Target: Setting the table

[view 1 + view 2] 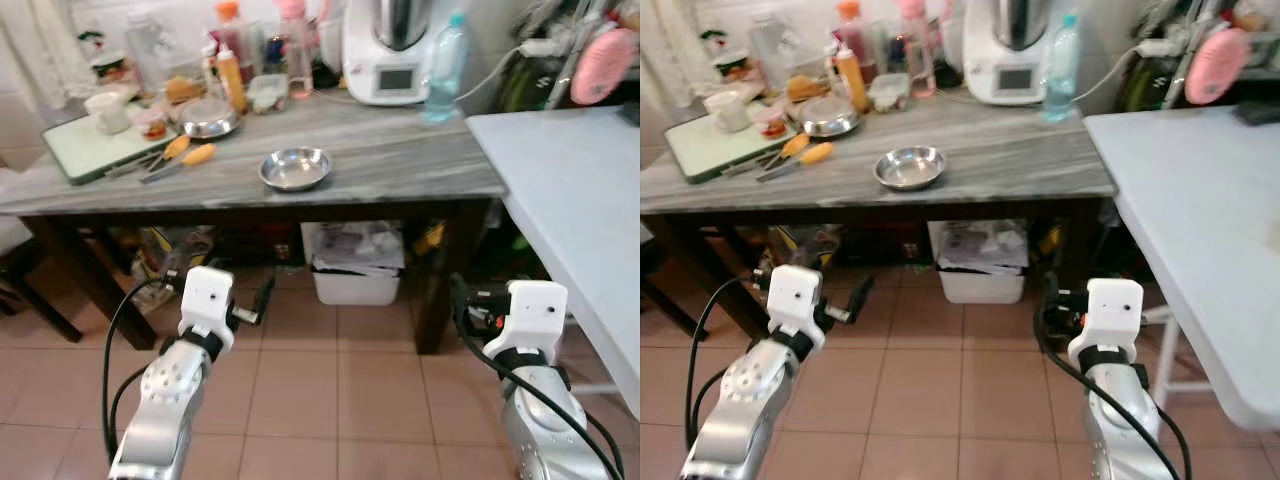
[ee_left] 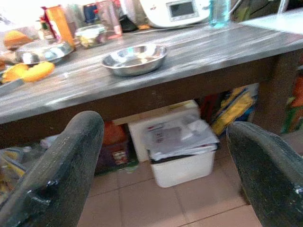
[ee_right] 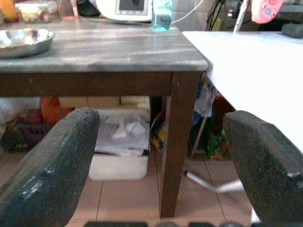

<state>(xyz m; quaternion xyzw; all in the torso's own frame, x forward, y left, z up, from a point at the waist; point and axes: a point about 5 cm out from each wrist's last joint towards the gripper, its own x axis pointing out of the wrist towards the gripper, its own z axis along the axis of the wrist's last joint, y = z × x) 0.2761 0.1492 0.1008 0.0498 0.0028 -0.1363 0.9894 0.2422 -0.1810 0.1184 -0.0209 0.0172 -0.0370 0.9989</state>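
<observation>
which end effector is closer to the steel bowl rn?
Left. The left end effector sits low, just below and slightly left of the steel bowl; the right end effector is farther off, by the table leg.

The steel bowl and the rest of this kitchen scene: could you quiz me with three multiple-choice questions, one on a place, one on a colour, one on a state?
1. Where is the round shiny steel bowl?
A on the grey wooden table
B on the floor
C on the white table

2. What colour are the kitchen utensil ends?
A blue
B orange
C black

3. How is the left tool?
A shut on a bowl
B open, empty
C shut on a bottle

Answers: A, it sits near the table's front edge; B, both ends are orange; B, its fingers are spread apart.
</observation>
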